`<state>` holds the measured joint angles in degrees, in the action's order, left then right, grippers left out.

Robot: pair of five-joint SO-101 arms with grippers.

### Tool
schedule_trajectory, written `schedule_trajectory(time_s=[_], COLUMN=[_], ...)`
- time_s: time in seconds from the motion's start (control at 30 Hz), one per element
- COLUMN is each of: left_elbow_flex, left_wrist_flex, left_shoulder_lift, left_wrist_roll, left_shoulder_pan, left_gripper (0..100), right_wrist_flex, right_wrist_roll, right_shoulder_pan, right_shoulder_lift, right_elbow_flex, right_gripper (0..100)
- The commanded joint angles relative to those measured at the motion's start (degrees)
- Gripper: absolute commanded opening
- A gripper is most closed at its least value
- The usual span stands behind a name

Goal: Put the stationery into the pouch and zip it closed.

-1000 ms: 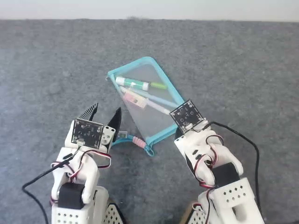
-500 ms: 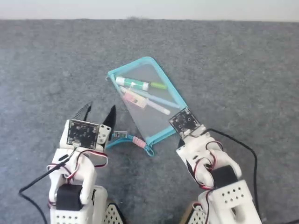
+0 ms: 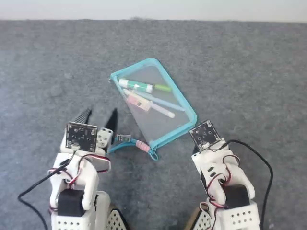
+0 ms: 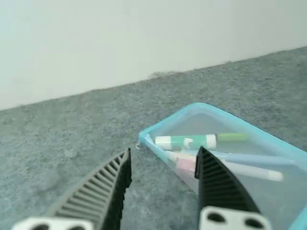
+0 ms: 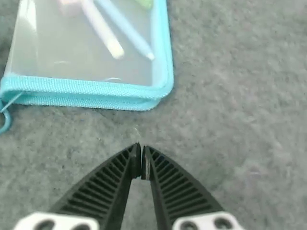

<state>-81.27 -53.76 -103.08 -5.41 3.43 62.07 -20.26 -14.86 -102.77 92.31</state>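
The clear pouch [image 3: 156, 122] with teal trim lies flat mid-table. Inside it are a green marker [image 3: 139, 86], a pink piece [image 3: 135, 100] and two pale pens [image 3: 160, 106]. A teal pull strap with a pink bead [image 3: 140, 144] trails from its near corner. My left gripper [image 3: 98, 117] is open, just left of the pouch, with nothing between its fingers; its wrist view looks past the fingers [image 4: 115, 177] at the pouch [image 4: 249, 143]. My right gripper [image 5: 142, 160] is shut on nothing, on the carpet a little off the pouch's zip edge [image 5: 81, 93].
Grey carpet [image 3: 240, 72] covers the whole table up to a pale wall [image 3: 153, 9] at the back. The right arm's camera board [image 3: 207, 135] sits off the pouch's near right corner. A black cable [image 3: 261, 158] loops beside that arm.
My right arm has drawn back and to the right, off the pouch's near right edge. My left arm has shifted slightly left and back, staying open.
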Motion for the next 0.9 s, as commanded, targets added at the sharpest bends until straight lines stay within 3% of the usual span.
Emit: schedule_trajectory(time_s=[0.0,0.27,0.5,0.87], left_elbow_flex=[-0.31,-11.56,-15.08,-15.16], left_wrist_flex=[-1.49,5.36,4.92,-12.31], left_shoulder_lift=[-1.32,-1.14,-1.05,-0.97], left_wrist_roll=[1.41,0.79,0.88,0.79], left_shoulder_pan=[-5.01,-4.92,-4.92,-4.92], left_gripper=[20,20,20,20], right_wrist_flex=[-1.63,-1.19,-0.48,0.04], right_wrist_roll=[-0.79,-0.35,11.60,11.34], right_shoulder_pan=[1.01,1.01,1.10,1.10], right_shoulder_lift=[-1.10,-1.27,-1.27,-1.27], right_elbow_flex=[2.02,4.04,4.04,4.04], right_gripper=[0.9,0.9,1.3,1.0])
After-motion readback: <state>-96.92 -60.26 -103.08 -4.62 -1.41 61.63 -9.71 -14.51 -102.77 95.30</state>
